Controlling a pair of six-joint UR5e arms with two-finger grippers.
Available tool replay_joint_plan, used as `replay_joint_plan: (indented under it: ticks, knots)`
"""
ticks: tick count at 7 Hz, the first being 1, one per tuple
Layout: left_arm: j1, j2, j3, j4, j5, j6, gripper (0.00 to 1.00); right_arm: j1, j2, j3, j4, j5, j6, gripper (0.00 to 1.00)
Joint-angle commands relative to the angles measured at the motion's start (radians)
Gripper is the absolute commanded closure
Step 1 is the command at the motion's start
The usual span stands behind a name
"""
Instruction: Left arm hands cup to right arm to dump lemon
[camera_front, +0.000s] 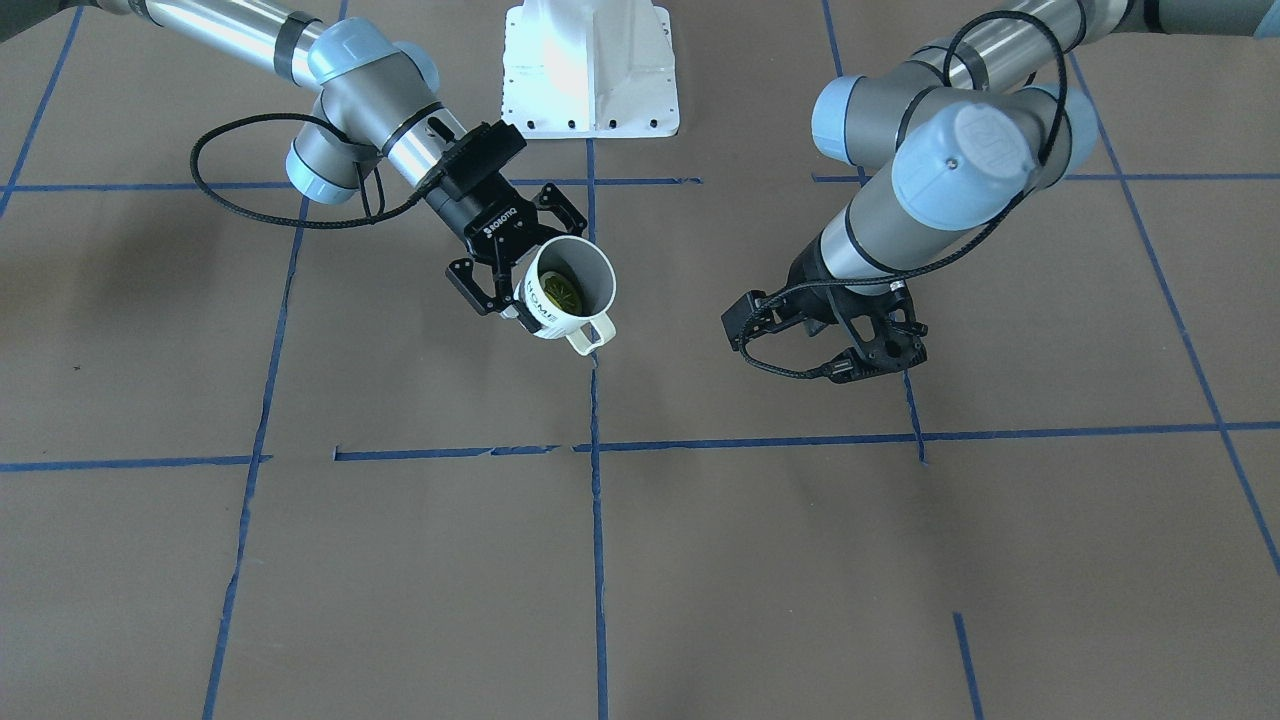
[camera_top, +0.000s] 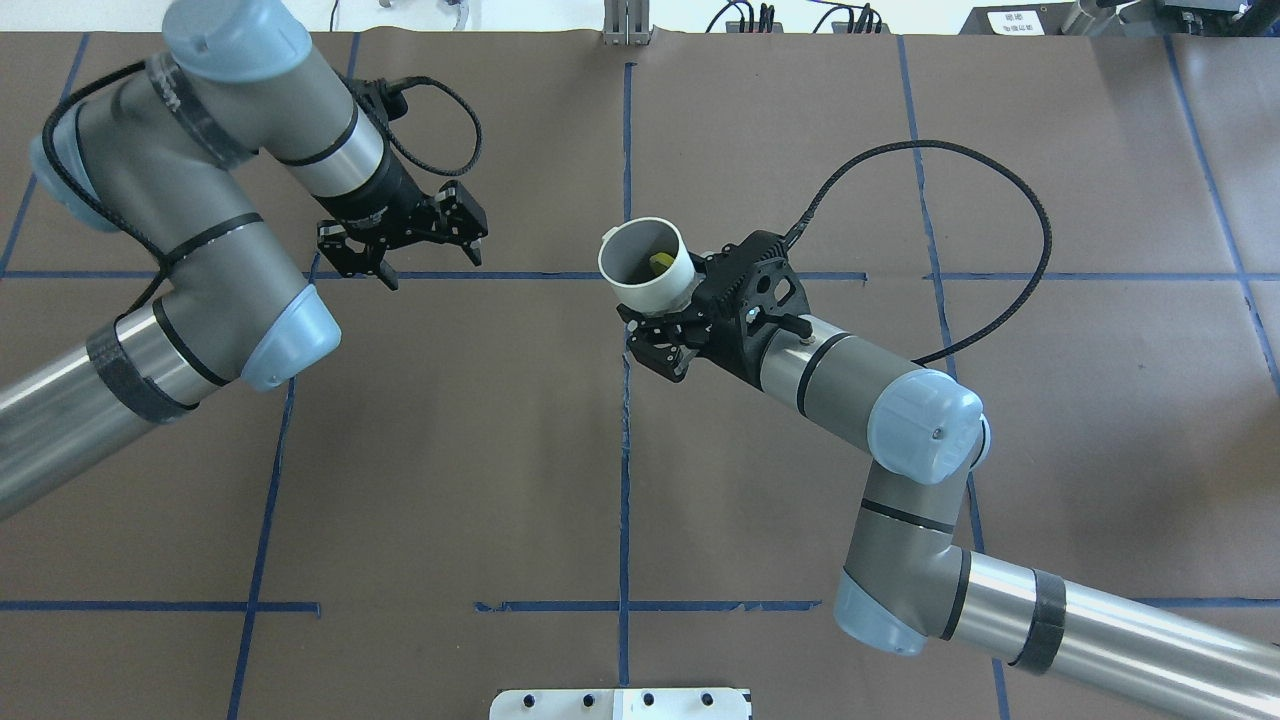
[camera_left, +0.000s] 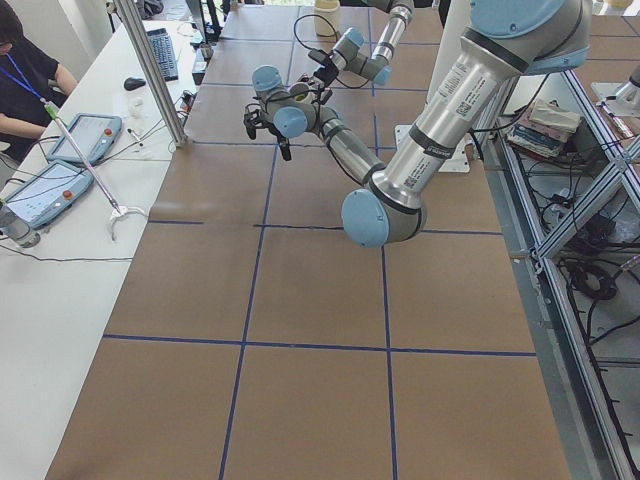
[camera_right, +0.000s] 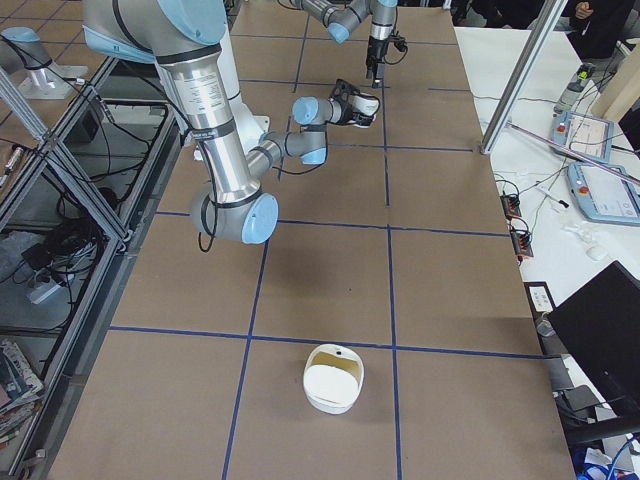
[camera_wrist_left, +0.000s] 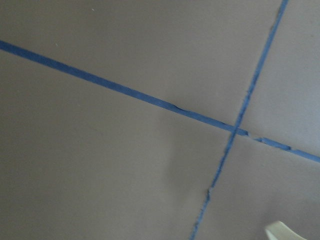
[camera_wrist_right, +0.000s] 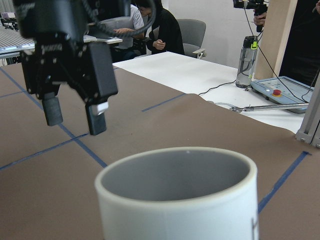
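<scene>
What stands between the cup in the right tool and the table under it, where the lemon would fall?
Nothing visible does. The right tool holds the cup, the lemon inside, over bare table; the open left tool stands apart to one side.

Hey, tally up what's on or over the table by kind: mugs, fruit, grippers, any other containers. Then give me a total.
Mugs: 1, the cup, held by the right gripper
Fruit: 1, the lemon, inside the cup
Grippers: 2, the right gripper and the left gripper, which is open and empty
Other containers: 1, a white bowl on the table
Total: 5
</scene>
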Motion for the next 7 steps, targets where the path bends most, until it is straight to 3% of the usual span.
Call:
replay_joint_plan:
  ticks: [1,4,7]
  knots:
    - [0.014,0.089,-0.009,0.003,0.099,0.340,0.00,0.099,-0.072,0.001,0.002,0.001,0.057,0.87]
    - [-0.024,0.125,-0.017,0.004,0.086,0.402,0.00,0.322,-0.241,0.036,0.028,0.044,0.139,0.85]
    - [-0.038,0.126,-0.019,0.007,0.047,0.400,0.00,0.410,-0.540,0.049,0.279,0.049,0.250,0.86]
